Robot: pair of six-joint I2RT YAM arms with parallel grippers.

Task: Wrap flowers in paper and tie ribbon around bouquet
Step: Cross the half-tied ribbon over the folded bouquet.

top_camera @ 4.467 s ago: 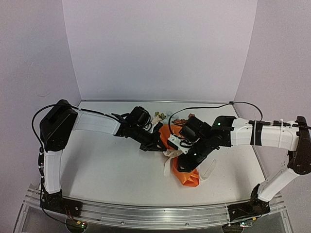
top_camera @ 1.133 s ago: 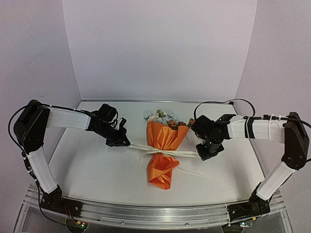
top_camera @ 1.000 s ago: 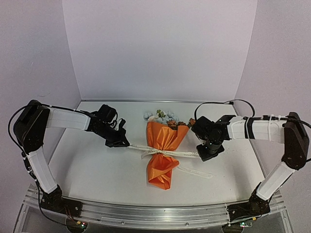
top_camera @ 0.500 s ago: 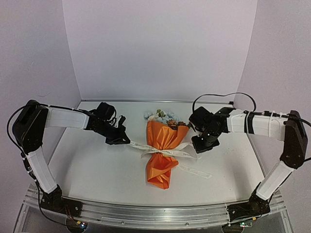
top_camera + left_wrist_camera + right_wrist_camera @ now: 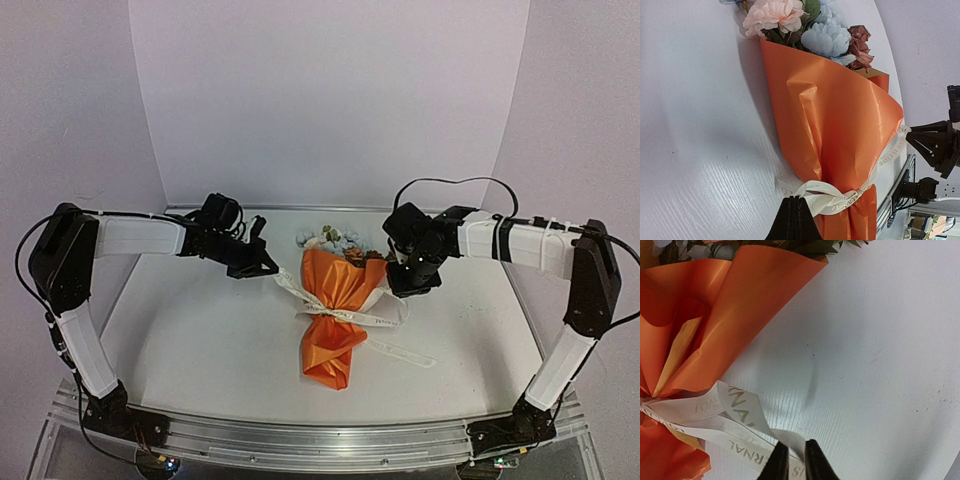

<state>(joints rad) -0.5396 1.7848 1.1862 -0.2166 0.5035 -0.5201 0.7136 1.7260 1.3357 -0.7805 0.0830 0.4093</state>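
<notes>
on the white table (image 5: 200, 340), the orange bouquet (image 5: 338, 310) lies mid-table while the left gripper (image 5: 794, 220) and right gripper (image 5: 792, 460) each pinch a ribbon (image 5: 735, 407) end, apparently to cinch the tie.

Both arms wear white link shells between black joints, with black cables looping above and slim black fingertips (image 5: 779, 460).
</notes>
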